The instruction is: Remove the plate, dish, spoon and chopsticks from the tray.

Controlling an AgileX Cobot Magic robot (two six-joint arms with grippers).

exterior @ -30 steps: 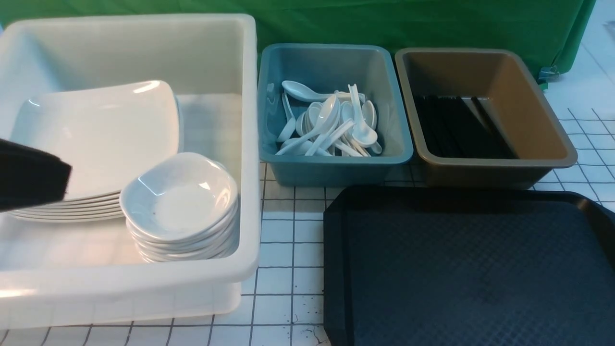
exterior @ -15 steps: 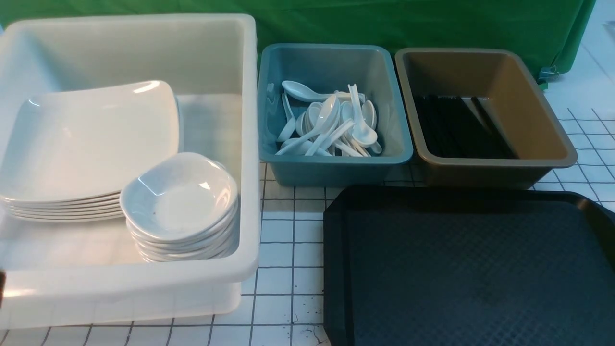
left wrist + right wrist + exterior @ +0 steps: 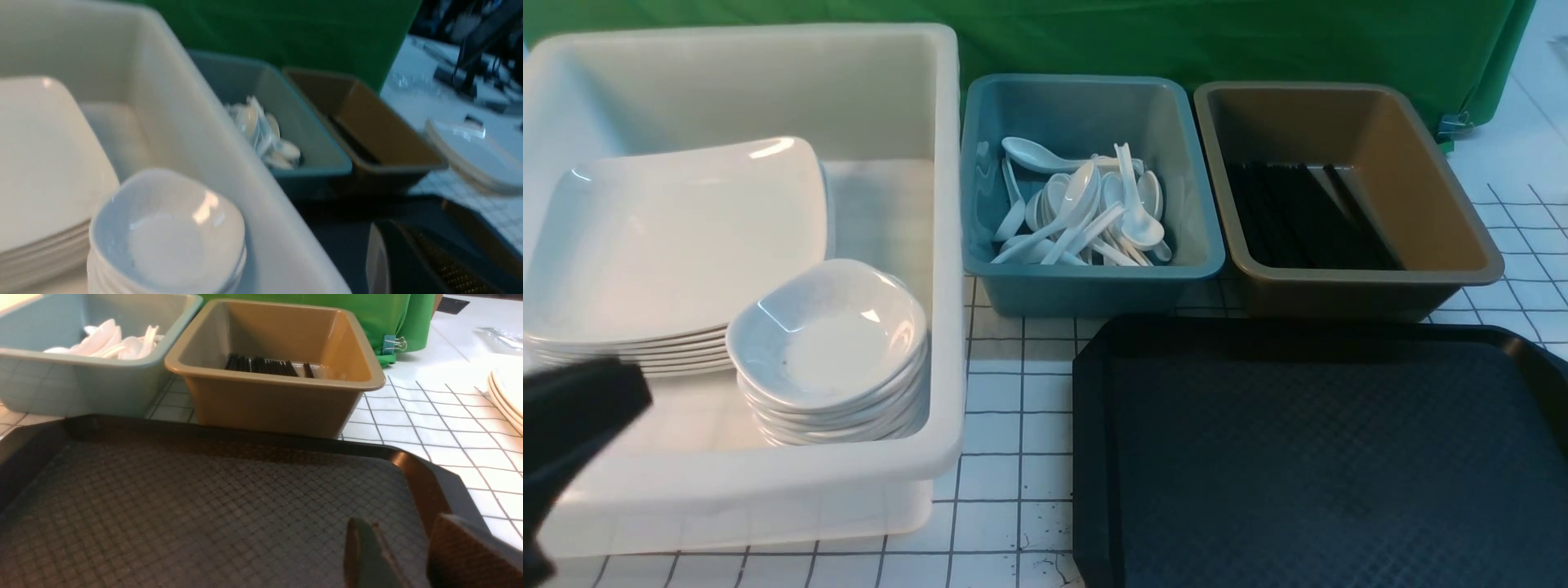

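Plates (image 3: 678,237) sit stacked in the big white tub (image 3: 866,90) on the robot's left, with a stack of small dishes (image 3: 829,343) just beside them toward the near corner of that tub. Spoons (image 3: 1086,212) lie heaped in the teal tub (image 3: 1086,106) in the middle, and black chopsticks (image 3: 1298,216) lie along the floor of the brown tub (image 3: 1421,163) on the right. Both small tubs stand side by side on the checked table (image 3: 1005,408), just behind the black tray (image 3: 1323,457), whose diamond-textured surface has nothing on it.

In the front view the left gripper (image 3: 572,416) shows only as a dark blurred shape at the lower left edge, in front of the white tub's near wall. Its fingers are pressed together and nothing is between them; the left wrist view shows only a dark part of it low in the picture (image 3: 412,261), above the tray's edge.

The right gripper (image 3: 398,559) hangs low over the tray's right side. Its two fingers stand apart with a plain gap between them, and they hold nothing. More white plates (image 3: 508,396) lie stacked on the table well to the right of the brown tub.
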